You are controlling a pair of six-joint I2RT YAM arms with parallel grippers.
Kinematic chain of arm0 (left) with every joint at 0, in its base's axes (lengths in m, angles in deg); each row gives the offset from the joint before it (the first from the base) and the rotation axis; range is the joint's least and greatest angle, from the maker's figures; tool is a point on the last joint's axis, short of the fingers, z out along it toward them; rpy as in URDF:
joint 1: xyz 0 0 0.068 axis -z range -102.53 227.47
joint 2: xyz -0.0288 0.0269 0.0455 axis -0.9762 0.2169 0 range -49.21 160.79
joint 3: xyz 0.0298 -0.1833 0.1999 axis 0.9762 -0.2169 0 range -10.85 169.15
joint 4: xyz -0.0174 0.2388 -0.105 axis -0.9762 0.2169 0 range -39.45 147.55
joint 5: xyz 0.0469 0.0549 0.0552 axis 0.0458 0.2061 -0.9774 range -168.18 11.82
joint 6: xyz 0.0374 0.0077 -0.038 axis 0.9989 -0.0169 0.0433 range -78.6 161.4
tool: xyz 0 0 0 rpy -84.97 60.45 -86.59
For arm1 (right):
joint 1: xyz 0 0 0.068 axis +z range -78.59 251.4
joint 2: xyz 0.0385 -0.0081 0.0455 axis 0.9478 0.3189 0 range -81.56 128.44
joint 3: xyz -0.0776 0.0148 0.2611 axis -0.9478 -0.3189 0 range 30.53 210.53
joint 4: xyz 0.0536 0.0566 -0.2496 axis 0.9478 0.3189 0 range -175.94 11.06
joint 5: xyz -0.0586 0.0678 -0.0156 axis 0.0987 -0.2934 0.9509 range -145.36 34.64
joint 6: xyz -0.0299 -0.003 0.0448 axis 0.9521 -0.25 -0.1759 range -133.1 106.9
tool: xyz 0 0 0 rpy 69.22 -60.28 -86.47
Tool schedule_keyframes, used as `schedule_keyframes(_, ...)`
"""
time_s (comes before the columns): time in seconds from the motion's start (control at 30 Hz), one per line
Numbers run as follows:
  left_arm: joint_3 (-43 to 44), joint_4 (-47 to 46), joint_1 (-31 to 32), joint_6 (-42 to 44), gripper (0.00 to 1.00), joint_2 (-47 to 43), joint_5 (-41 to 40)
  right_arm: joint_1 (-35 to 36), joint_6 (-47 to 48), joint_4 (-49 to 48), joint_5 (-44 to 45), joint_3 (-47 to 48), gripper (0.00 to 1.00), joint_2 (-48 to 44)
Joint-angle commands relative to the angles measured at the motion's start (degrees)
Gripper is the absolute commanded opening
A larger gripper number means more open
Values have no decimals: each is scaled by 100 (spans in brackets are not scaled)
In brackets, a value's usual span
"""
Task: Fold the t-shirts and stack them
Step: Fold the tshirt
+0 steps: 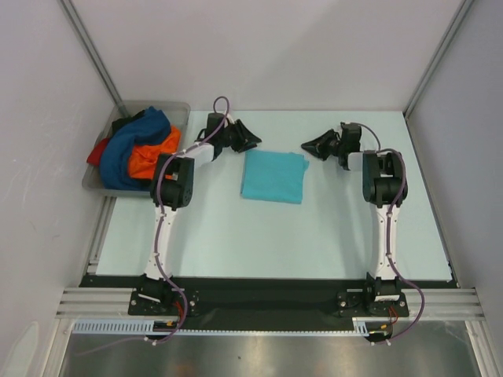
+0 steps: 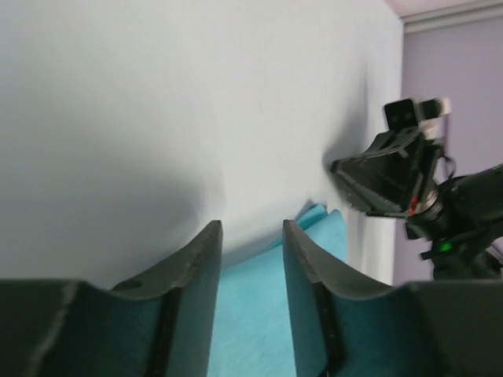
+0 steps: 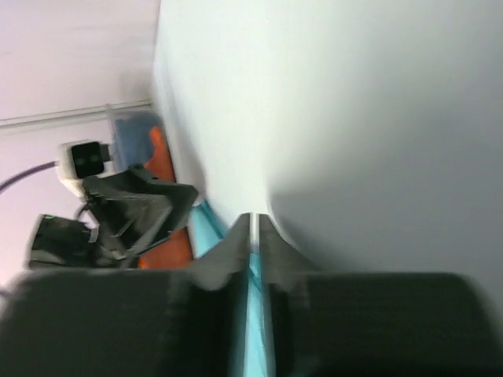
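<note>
T-shirt (image 1: pixel 273 176), turquoise, folded into flat rectangle, smooth surface

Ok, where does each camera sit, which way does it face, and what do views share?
Top external: above, behind bases, looking down on table, left arm, right arm, turquoise t-shirt.
Left wrist: on left arm, facing right pincer; own fingers apart.
Right wrist: on right arm, facing left pincer, tray; own fingers shut.
Shared: all show turquoise t-shirt.
</note>
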Motion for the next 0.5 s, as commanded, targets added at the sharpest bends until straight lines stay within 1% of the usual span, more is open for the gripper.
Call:
schedule_keyframes(0.0, 930, 994, -70, 765, 45, -134, -40, -194, 883, 1401, -19, 709, 17, -123)
schedule_keyframes(0.03, 1019, 1439, -79, 907, 47, -257, -136, -230, 1095, 1744, -10, 841, 23, -315)
schedule_keyframes(0.07, 1090, 1644, -70, 1048, 50, -580, -216, -239, 1333, 2495, 16, 1129, 28, -448)
schedule_keyframes(0.1, 1204, 1846, -70, 1293, 52, -749, -277, -230, 1535, 2938, 77, 1219, 36, -580)
schedule_keyframes(0.13, 1248, 2257, -79, 1399, 54, -925, -408, -448, 1972, 3543, 165, 1307, 39, -894)
schedule_keyframes(0.17, 1275, 2452, -79, 1505, 54, -1144, -462, -476, 2211, 3871, 226, 1369, 43, -1037)
schedule_keyframes(0.2, 1258, 2654, -79, 1680, 56, -1555, -532, -485, 2457, 4196, 305, 1483, 49, -1177)
schedule_keyframes(0.23, 1205, 3013, -79, 1751, 56, -1811, -602, -494, 2938, 4486, 445, 1501, 53, -1335)
schedule_keyframes(0.27, 1109, 3139, -79, 1804, 56, -2066, -664, -494, 3117, 4924, 473, 1493, 57, -1563)
schedule_keyframes(0.3, 734, 3236, -79, 1848, 56, -2643, -673, -485, 3302, 5094, 404, 1362, 63, -1670)
schedule_keyframes(0.37, 179, 3412, -18, 1840, 56, -3278, -796, -476, 3794, 5480, 289, 1142, 67, -1811)
schedule_keyframes(0.4, -511, 3438, 17, 1788, 57, -3673, -831, -459, 3996, 5578, 263, 1019, 70, -1986)
schedule_keyframes(0.43, -944, 3334, 61, 1718, 56, -4434, -866, -415, 4311, 5518, 280, 652, 71, -2100)
schedule_keyframes(0.47, -1401, 3203, 201, 1621, 57, -4912, -884, -389, 4436, 5396, 297, 449, 72, -2241)
